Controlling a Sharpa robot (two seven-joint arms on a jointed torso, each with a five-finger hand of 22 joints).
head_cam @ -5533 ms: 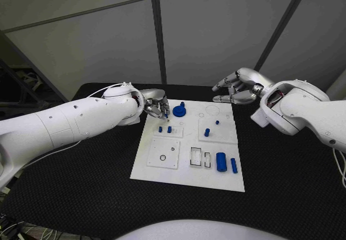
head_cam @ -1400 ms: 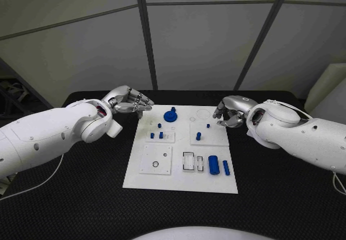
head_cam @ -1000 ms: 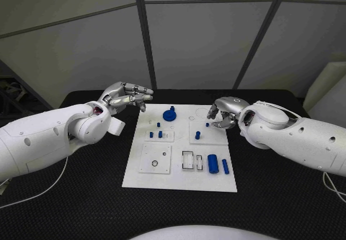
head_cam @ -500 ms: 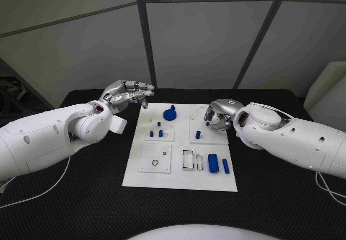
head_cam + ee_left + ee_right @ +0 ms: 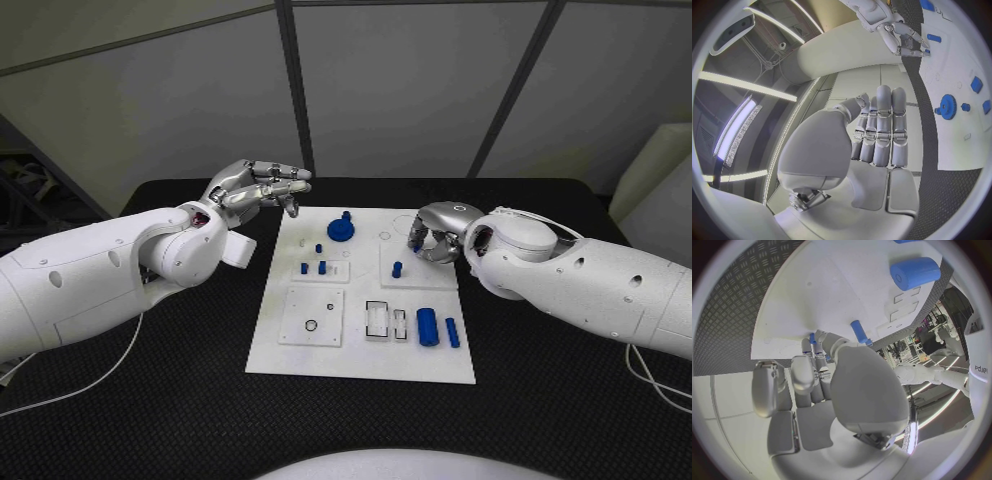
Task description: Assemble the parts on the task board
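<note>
The white task board [image 5: 335, 350] lies mid-table. On it are a blue gear-shaped knob [image 5: 340, 229], two short pegs [image 5: 312, 268], a single peg [image 5: 397, 268], a thick blue cylinder [image 5: 426, 327] and a thin rod [image 5: 451, 333]. My right hand [image 5: 434, 236] is curled over the board's far right part. In the right wrist view its fingers [image 5: 809, 351] and thumb pinch a small blue peg [image 5: 812, 337] standing on the board [image 5: 817, 295]. My left hand [image 5: 261, 188] hovers off the board's far left corner, fingers extended, holding nothing.
Black table [image 5: 159, 380] surrounds the board. Rectangular slots [image 5: 387, 321] and a round hole [image 5: 310, 326] lie in the board's near half. The left wrist view shows the knob [image 5: 947, 105] and my right hand [image 5: 902, 37] beyond my flat left hand [image 5: 876, 140].
My right hand has slid left over the board's far right part and curled down onto the small peg there. My left hand rose well up and stayed beside the board.
</note>
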